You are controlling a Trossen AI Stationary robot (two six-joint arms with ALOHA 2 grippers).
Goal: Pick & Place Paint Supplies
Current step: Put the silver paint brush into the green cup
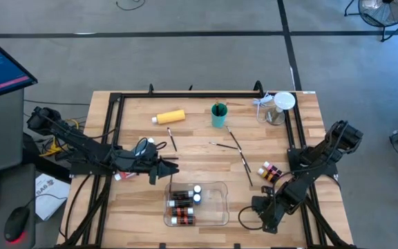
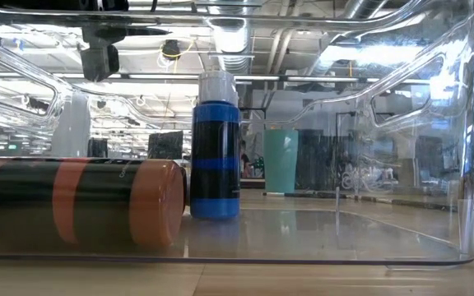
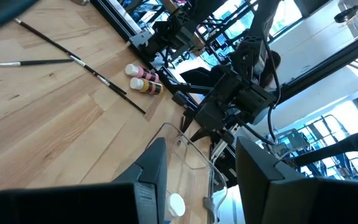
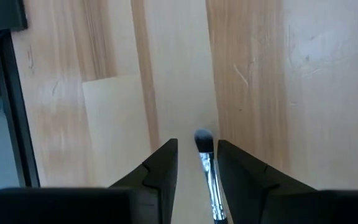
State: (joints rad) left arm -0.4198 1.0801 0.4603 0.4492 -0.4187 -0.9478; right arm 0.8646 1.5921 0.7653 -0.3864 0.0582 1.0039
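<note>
Paint supplies are spread across your wooden table, so read them from the left. Your left gripper hovers high above the clear tray's left rear corner, its fingers parted with nothing between them; the nearest supplies to it are the bottles in the tray, just in front of it. Behind it lies the yellow bottle on its side, and a short brush lies between that bottle and the gripper. Inside the tray you have small paint bottles with white caps lying in its left half; from table height, an orange-and-dark one lies across the front and a blue one stands upright behind it. The teal cup stands at the back with brush handles poking out. Two long brushes lie on the bare wood right of the tray's rear, and a small cluster of bottles rests near the right frame rail. Your right gripper sits low at the front right, well right of the tray. Its fingers stand slightly apart, with a metal-ferruled brush running between them, its dark rounded tip poking out past the fingertips; you cannot tell whether they are pinching it.
</note>
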